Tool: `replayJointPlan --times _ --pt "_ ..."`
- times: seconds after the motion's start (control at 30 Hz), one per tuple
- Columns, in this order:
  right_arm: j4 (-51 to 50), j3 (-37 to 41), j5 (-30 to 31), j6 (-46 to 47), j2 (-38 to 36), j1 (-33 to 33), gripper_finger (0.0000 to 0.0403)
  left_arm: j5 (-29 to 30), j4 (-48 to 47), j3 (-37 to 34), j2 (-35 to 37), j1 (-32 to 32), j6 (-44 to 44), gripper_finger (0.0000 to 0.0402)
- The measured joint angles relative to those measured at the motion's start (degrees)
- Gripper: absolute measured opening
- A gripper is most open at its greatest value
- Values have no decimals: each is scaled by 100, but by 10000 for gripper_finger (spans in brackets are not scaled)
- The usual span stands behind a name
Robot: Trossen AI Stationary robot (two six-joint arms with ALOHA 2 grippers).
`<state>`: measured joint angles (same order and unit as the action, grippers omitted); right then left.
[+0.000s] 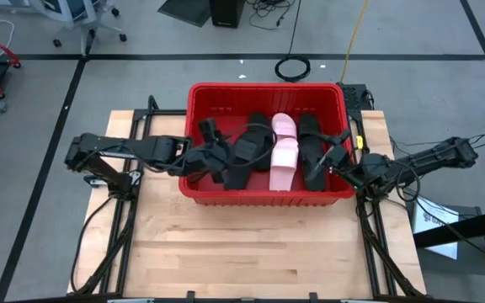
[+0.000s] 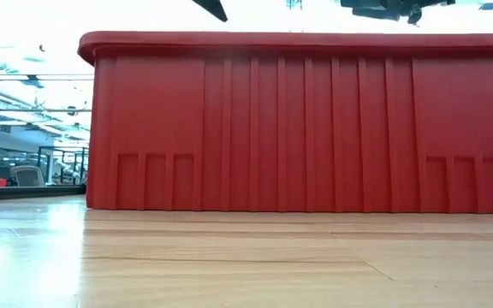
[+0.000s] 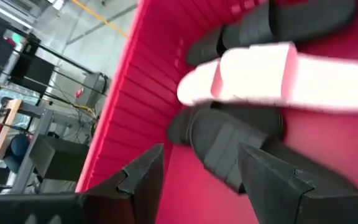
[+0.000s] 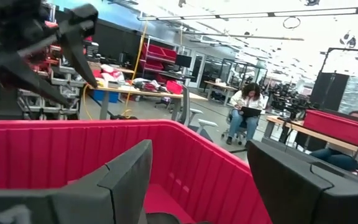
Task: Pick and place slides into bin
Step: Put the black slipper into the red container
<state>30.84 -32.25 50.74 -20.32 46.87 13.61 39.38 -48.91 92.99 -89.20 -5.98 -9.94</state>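
Note:
The red bin (image 1: 194,101) stands on the table's far half, and its near wall fills the low view (image 2: 298,128). Inside it lies one pale pink slide (image 1: 283,151) between black slides (image 1: 247,151) (image 1: 311,145). My left gripper (image 1: 213,151) is open and empty over the bin's left part. Its wrist view (image 3: 201,155) looks down on a black slide (image 3: 229,143) and a pink slide (image 3: 272,74) on the bin floor. My right gripper (image 1: 331,158) is open and empty over the bin's right part, and in its wrist view (image 4: 199,149) it looks across the bin (image 4: 55,149).
Bare wooden tabletop (image 1: 251,244) lies in front of the bin. The arm mounts stand at the table's left (image 1: 112,181) and right (image 1: 369,198) edges. People sit at desks in the room beyond (image 4: 247,106).

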Motion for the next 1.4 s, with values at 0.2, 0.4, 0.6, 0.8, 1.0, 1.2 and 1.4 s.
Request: replayJointPlan --times 0.2,0.4,0.6,0.8,1.0,1.2,1.4 --pt "-32 0 4 2 0 83 254 -62 -587 -85 -155 87 -84 209" --pt "-178 0 11 9 2 77 254 -244 36 -922 -167 330 -942 209" --pt "-240 0 29 -6 2 70 254 -740 1257 -1945 -167 753 -2032 209" --pt "-239 0 37 -167 4 -47 254 -1335 2420 -2762 -169 1189 -2819 209" --pt "-300 0 42 -239 2 -343 254 -2214 2504 -3099 -160 1450 -3292 209" --pt "-431 0 38 -227 4 -576 254 -2682 2887 -3408 -162 1670 -3441 209" --pt "-436 0 22 -188 2 -779 254 -2713 3355 -3533 -162 1775 -3337 209"
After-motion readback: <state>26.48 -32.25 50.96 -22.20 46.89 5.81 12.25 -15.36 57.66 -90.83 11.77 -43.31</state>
